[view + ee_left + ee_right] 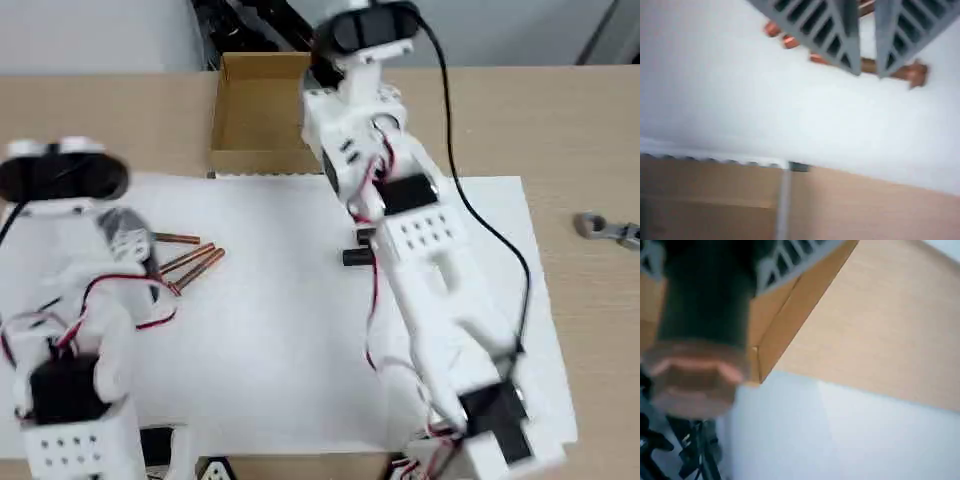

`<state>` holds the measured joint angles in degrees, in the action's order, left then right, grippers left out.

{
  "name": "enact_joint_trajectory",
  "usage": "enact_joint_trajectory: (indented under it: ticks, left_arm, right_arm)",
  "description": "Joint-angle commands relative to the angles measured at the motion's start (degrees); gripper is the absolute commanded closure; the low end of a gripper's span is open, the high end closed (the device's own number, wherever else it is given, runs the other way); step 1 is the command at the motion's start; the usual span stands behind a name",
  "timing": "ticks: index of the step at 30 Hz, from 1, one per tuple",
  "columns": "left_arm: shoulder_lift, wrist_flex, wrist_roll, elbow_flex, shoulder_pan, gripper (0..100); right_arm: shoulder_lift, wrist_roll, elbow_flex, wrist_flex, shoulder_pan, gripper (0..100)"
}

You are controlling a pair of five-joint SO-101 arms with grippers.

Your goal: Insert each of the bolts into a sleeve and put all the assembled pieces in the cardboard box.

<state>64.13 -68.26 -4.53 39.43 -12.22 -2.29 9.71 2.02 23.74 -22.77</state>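
Three copper bolts [192,258] lie on the white paper [280,350] at the left. My left gripper [140,250] hangs right over them. In the left wrist view its grey fingers [840,35] stand slightly apart above one bolt [907,72], so my left gripper [868,67] is open. My right gripper [710,260] is shut on a black sleeve [705,305] with a copper bolt head [690,380] at its end. The right arm's wrist [350,110] is at the right edge of the cardboard box [255,110]. Two black sleeves [360,250] lie on the paper beside that arm.
A small metal tool [605,228] lies on the bare table at the far right. The right arm [440,300] stretches across the right half of the paper. The wooden table edge [865,205] borders the paper near the left gripper.
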Motion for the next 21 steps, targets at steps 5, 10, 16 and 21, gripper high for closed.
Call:
enact_joint_trajectory:
  ticks: [5, 10, 16, 21]
  left_arm:
    - [11.5, 2.5, 4.0, 8.9, -5.7, 99]
    - [16.9, 2.5, 5.0, 13.2, -5.7, 99]
    - [16.7, 0.1, 5.0, 14.9, -5.6, 97]
    - [13.9, 0.3, 5.0, 15.0, -5.6, 96]
  right_arm:
    - [22.5, 0.2, -22.2, -2.0, 2.9, 99.5]
    - [35.0, 0.2, -30.8, -1.5, 3.9, 99.5]
    - [41.9, 0.2, -32.7, -1.3, 3.6, 99.4]
    - [44.4, 0.4, -32.7, -1.3, 3.9, 95.0]
